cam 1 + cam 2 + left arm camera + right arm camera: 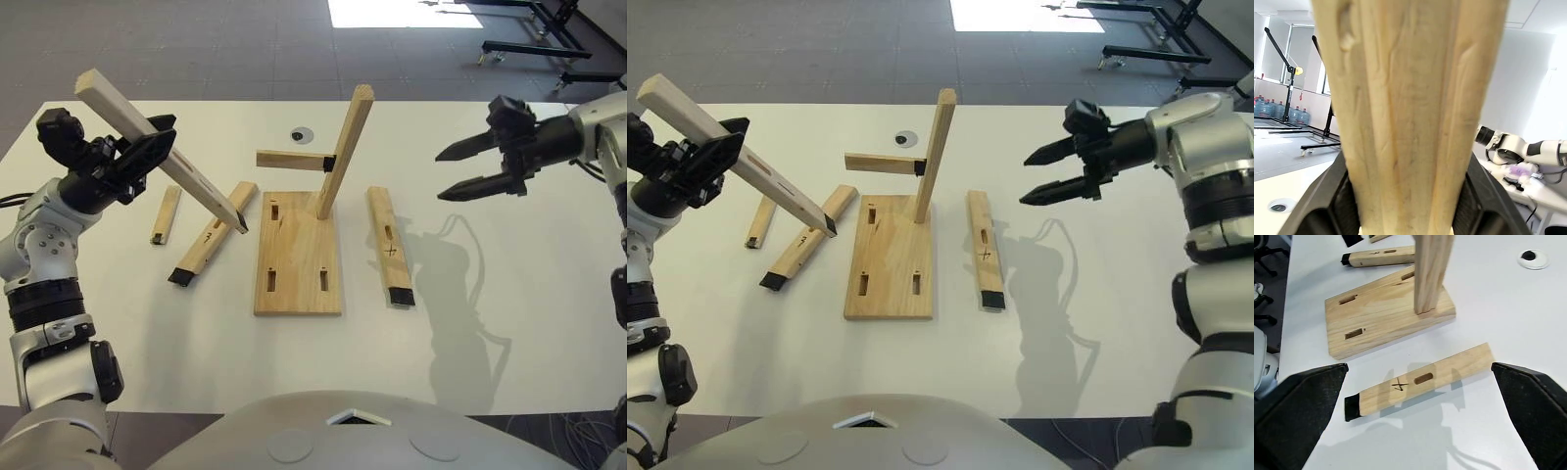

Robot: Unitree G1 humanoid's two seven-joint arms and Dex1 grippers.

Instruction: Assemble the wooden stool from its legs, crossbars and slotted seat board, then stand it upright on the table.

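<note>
On the white table (pixel 509 294) the board (pixel 297 262) lies flat. A standing leg (pixel 345 157) sits in its far right slot, and a crossbar (pixel 291 160) sticks out from this leg toward the left, with its free end in the air.

To the left of the board, the left gripper (pixel 149 149) is closed tightly around the held leg (pixel 201 191), which slants above the table. The fingers clamp it in its upper half, so the long lower part hangs free. Its black end is over the top of a loose leg (pixel 214 233); I cannot tell if they touch. The right gripper (pixel 446 174) is wide open and holds nothing. It is in the air on the right, above the other loose leg (pixel 390 245). A short bar (pixel 166 213) lies far left.

I see several risks:
- **Sweeping:** The free lower end can sweep the loose leg or hit the crossbar when the arm turns, because the grip is far from that end.
- **Standing leg:** A knock on the crossbar can probably lever the standing leg out of its slot.
- **Board:** Nothing holds the board, so a push into a slot at an angle can make it slide or tip.
- **Jamming:** The held leg must meet both a slot and the crossbar end, and a small tilt can jam it.
</note>
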